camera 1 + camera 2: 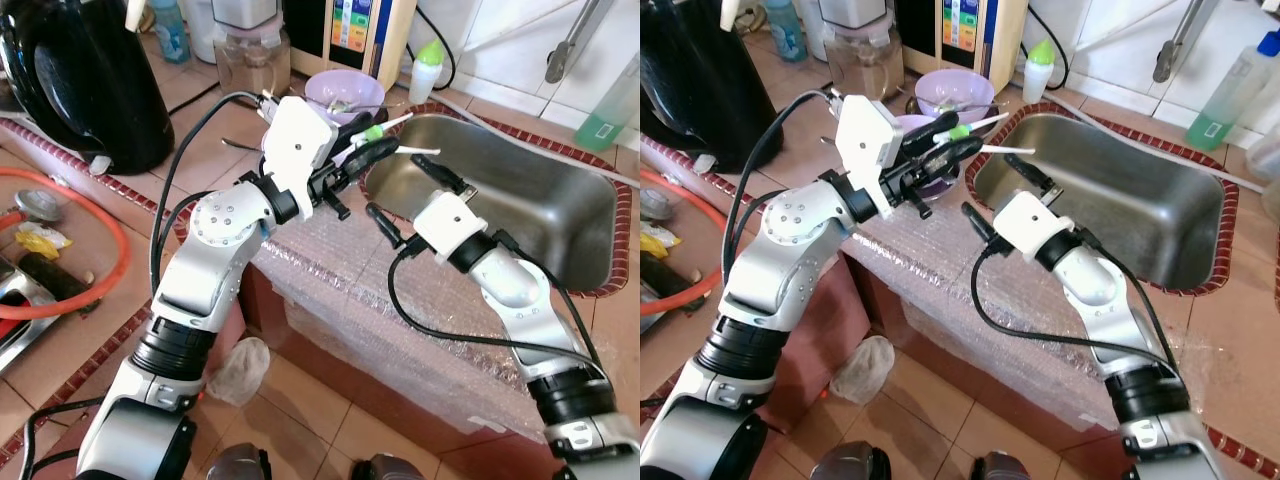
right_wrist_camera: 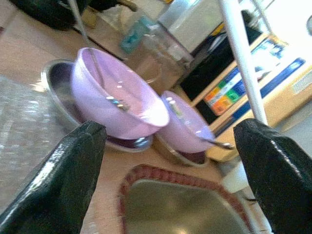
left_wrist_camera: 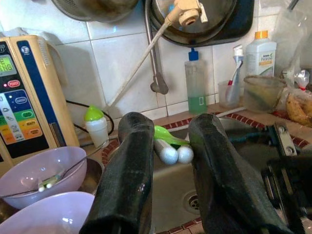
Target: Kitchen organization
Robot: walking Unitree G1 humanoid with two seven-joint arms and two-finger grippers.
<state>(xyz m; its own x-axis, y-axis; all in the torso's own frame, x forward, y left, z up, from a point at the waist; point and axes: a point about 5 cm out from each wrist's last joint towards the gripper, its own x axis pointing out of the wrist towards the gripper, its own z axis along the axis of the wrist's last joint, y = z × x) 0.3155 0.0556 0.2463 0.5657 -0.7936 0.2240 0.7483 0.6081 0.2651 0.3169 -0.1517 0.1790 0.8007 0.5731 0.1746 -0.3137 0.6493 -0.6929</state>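
Two white-handled utensils with a green part (image 3: 170,146) sit pinched between the left hand's (image 1: 372,150) black fingers, over the near rim of the steel sink (image 1: 560,215). Right hand (image 1: 410,195) — spread wide, holding nothing — hovers at four o'clock from them. Lilac plastic bowls (image 2: 117,105) stay unsorted on the tiled worktop (image 1: 195,150); organizing looks barely begun.

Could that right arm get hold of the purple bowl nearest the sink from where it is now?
Probably yes. The right pincer is open and empty at the sink edge, pointed toward the nearer purple bowl, with nothing between them. The left pincer, holding white-handled utensils, hovers close by and may crowd it.
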